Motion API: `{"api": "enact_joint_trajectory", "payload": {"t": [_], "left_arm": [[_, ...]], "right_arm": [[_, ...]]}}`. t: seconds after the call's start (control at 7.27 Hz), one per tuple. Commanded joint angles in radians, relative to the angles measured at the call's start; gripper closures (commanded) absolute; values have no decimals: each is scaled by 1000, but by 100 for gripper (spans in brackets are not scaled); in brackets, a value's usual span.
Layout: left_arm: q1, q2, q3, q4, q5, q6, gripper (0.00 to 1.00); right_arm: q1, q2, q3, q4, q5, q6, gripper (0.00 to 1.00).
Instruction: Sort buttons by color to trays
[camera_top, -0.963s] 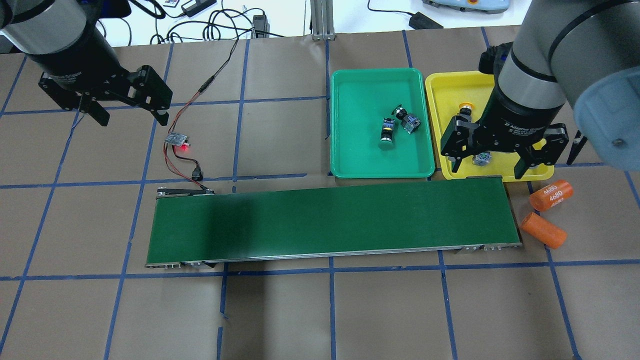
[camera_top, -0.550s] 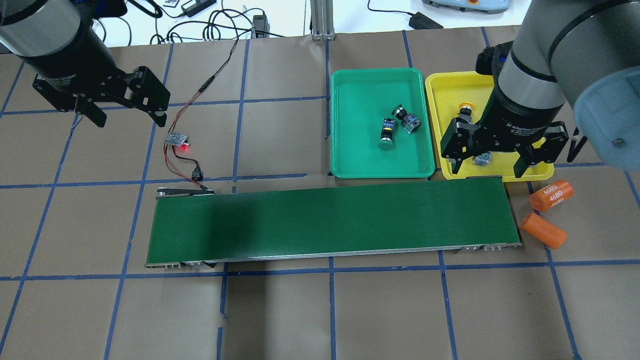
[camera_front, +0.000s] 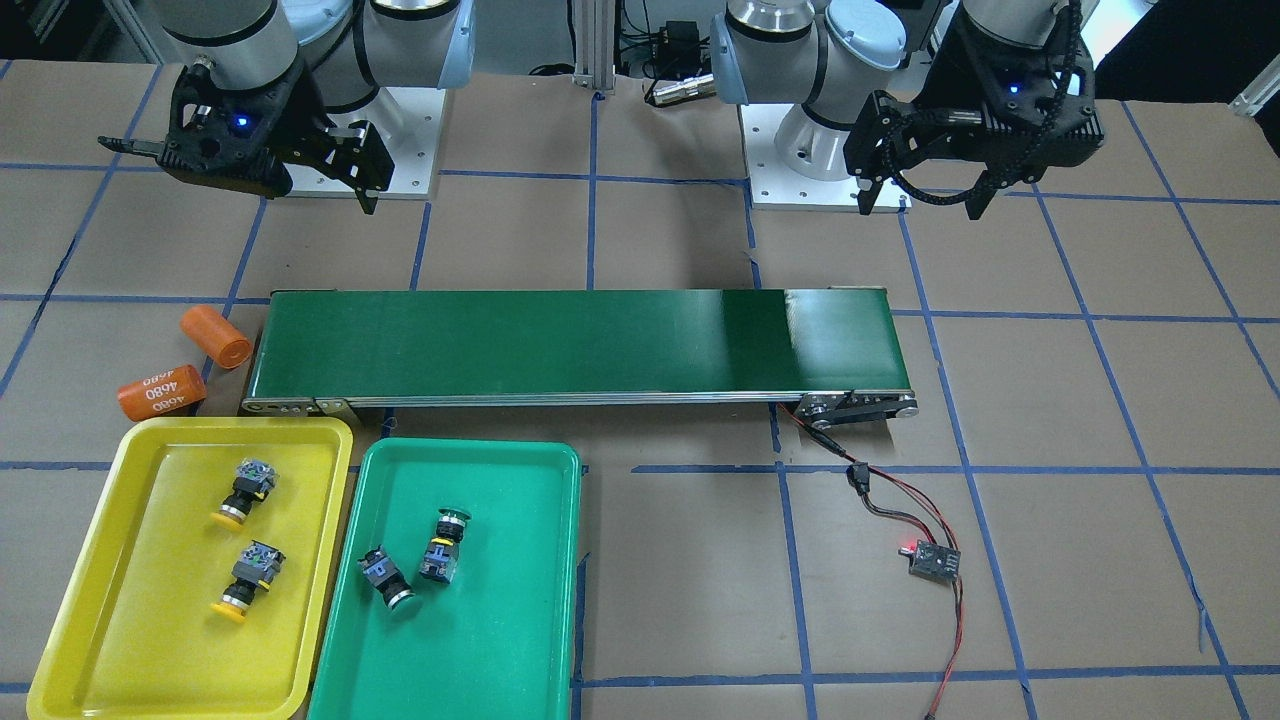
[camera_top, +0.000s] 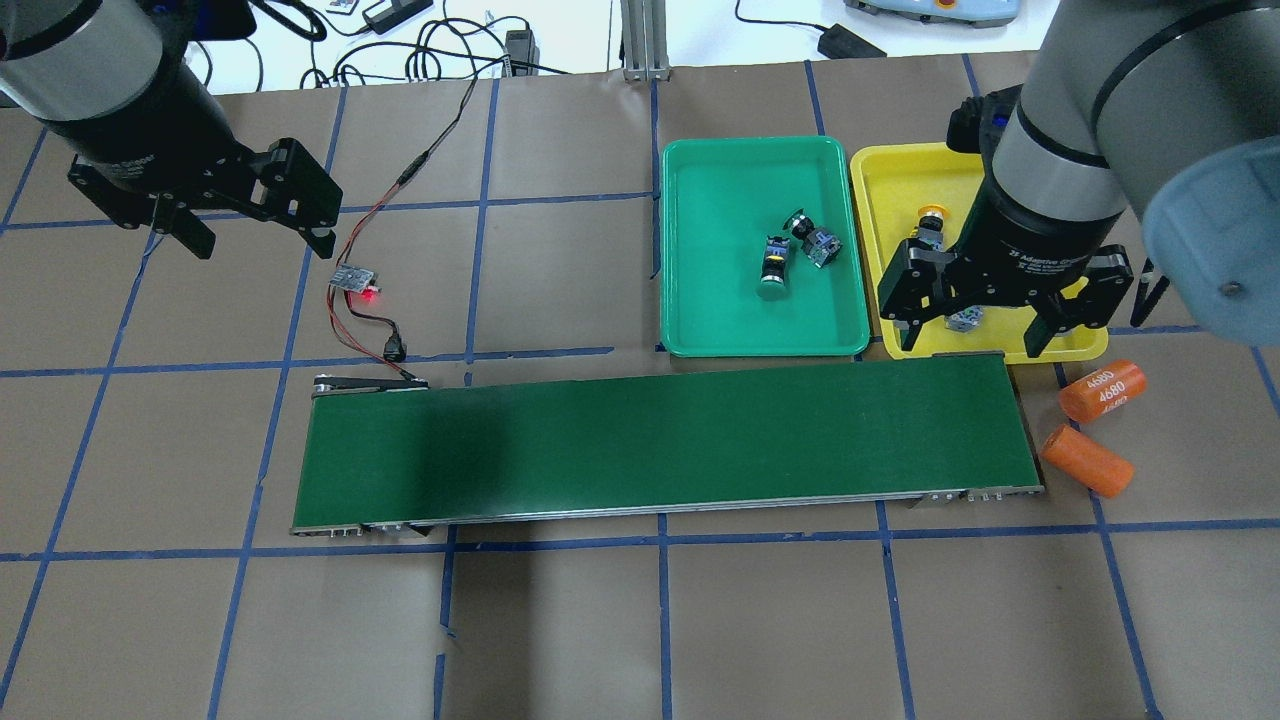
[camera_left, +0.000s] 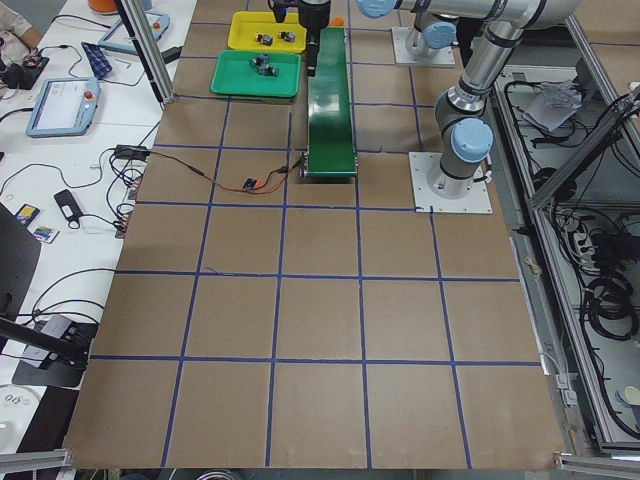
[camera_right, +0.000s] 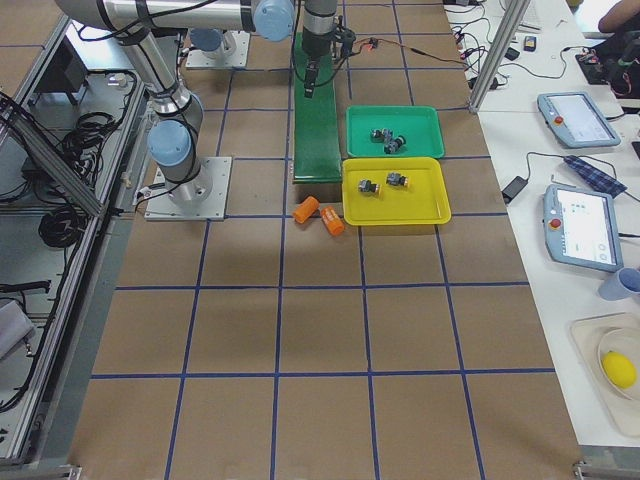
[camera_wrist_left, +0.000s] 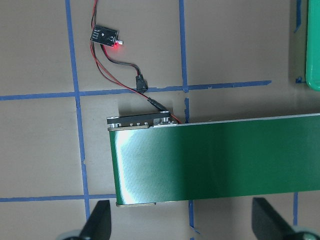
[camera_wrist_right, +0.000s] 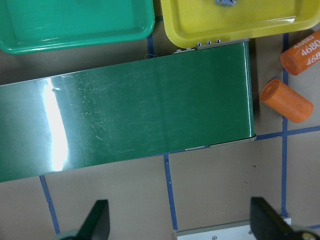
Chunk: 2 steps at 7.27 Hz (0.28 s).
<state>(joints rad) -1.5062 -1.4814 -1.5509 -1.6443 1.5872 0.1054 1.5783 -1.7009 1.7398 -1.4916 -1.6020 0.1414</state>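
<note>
Brown table (camera_top: 560, 620) gridded with blue tape (camera_top: 662, 620); a white bench (camera_top: 570, 30) holds cables (camera_top: 440, 45).

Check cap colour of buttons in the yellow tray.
Yellow, on both buttons; front-facing view shows it best.

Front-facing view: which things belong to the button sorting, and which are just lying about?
Job:
yellow tray
green tray
yellow buttons
green buttons

Lying about:
conveyor belt
orange cylinders
wired circuit board

Seen from above, belt (camera_top: 660, 445) across the middle, two trays side by side at its 1 o'clock, two buttons (camera_top: 772, 266) (camera_top: 815, 240) in the inner tray (camera_top: 720, 180), two buttons (camera_top: 930, 222) (camera_top: 962, 319) in the outer tray (camera_top: 890, 190), two cylinders (camera_top: 1102, 390) (camera_top: 1087, 461) at the belt's 3 o'clock, board (camera_top: 354, 277) at 10.
</note>
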Motion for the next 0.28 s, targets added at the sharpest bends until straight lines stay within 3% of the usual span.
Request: {"api": "enact_joint_trajectory", "payload": {"t": [0.0,0.14], "left_arm": [[0,3,3,1,1,0,0],[1,0,5,1,1,0,0]], "right_arm": [[2,-2,-3,-1,2,1,0],[2,0,-2,-2,1,1,0]]}}
